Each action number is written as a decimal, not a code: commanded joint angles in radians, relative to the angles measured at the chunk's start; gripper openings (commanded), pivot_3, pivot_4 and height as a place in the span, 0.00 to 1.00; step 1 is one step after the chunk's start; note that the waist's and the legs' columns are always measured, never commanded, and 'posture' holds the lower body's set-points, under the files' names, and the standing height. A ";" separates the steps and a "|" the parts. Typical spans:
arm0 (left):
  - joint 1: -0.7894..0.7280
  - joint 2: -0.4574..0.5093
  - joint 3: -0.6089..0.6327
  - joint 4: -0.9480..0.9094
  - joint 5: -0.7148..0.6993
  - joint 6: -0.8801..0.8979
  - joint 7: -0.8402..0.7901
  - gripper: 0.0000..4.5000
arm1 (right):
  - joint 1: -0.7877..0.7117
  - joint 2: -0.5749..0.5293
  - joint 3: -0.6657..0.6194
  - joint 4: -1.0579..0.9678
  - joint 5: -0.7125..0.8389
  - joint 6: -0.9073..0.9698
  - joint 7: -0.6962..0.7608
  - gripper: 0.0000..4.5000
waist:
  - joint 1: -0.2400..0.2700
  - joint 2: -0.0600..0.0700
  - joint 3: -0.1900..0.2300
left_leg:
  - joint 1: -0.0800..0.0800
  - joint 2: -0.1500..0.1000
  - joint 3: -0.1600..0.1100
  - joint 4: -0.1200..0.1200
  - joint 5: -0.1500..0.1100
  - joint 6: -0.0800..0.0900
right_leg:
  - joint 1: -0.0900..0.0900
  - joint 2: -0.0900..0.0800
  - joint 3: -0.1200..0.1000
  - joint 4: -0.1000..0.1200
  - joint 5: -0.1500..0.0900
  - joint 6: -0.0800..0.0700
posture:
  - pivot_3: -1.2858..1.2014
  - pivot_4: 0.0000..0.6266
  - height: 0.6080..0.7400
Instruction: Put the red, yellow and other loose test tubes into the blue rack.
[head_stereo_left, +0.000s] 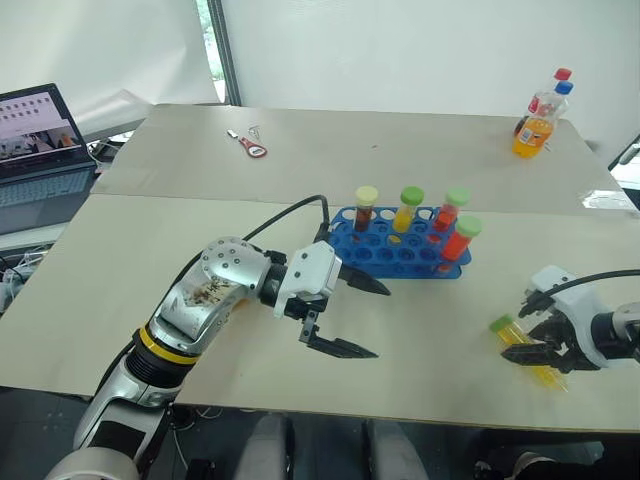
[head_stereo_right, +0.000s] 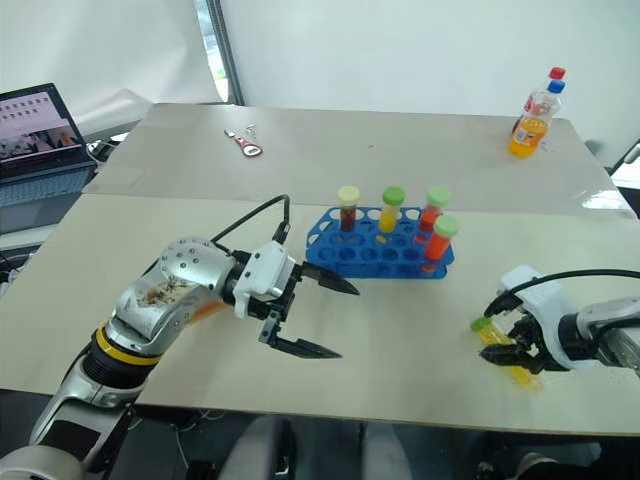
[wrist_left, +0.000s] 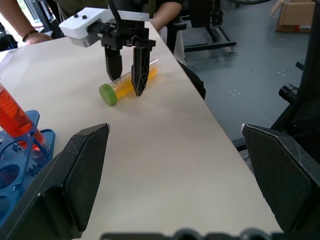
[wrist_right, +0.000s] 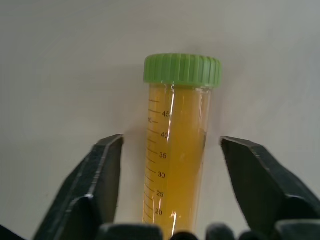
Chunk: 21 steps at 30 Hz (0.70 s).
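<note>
The blue rack (head_stereo_left: 400, 250) stands mid-table with several capped tubes upright in it: a brownish one (head_stereo_left: 366, 205), a yellow one (head_stereo_left: 408, 208) and two red-orange ones (head_stereo_left: 452, 208). A loose yellow test tube with a green cap (wrist_right: 175, 150) lies flat near the table's front right edge (head_stereo_left: 512, 333). My right gripper (head_stereo_left: 540, 355) points down over it. Its fingers (wrist_right: 100, 170) straddle the tube with a gap on each side, so it is open. My left gripper (head_stereo_left: 378, 321) hovers wide open and empty just in front of the rack's left end.
Two drink bottles (head_stereo_left: 538, 115) stand at the far right corner. A small red-handled tool (head_stereo_left: 252, 147) lies at the far left of the table. A laptop (head_stereo_left: 40, 140) sits on a side table at left. A person's forearm (wrist_left: 30, 35) rests beyond the table in the left wrist view.
</note>
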 joint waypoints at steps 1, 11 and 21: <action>-0.001 -0.004 0.004 -0.035 0.004 -0.015 0.010 1.00 | -0.004 -0.023 0.021 -0.001 -0.023 -0.033 0.034 0.42 | 0.001 0.000 0.000 | 0.000 0.000 0.000 0.000 0.000 0.000 | 0.000 0.000 0.000 0.000 0.000 0.000 | 0.52 0.24 0.39; 0.008 0.027 0.053 0.006 0.005 -0.016 0.015 1.00 | -0.009 0.032 -0.050 -0.043 -0.016 -0.089 0.058 0.21 | -0.001 -0.001 0.000 | 0.001 0.000 0.000 0.000 0.000 0.000 | 0.001 0.000 0.000 0.000 0.000 0.000 | 0.52 0.24 0.39; 0.089 0.066 0.227 0.041 -0.036 0.011 0.134 1.00 | -0.100 0.637 -0.260 -0.259 0.055 -0.394 -0.209 0.21 | 0.001 -0.003 0.001 | 0.000 0.000 -0.003 -0.001 0.000 0.000 | 0.001 0.001 -0.001 0.000 0.000 0.000 | 0.52 0.24 0.39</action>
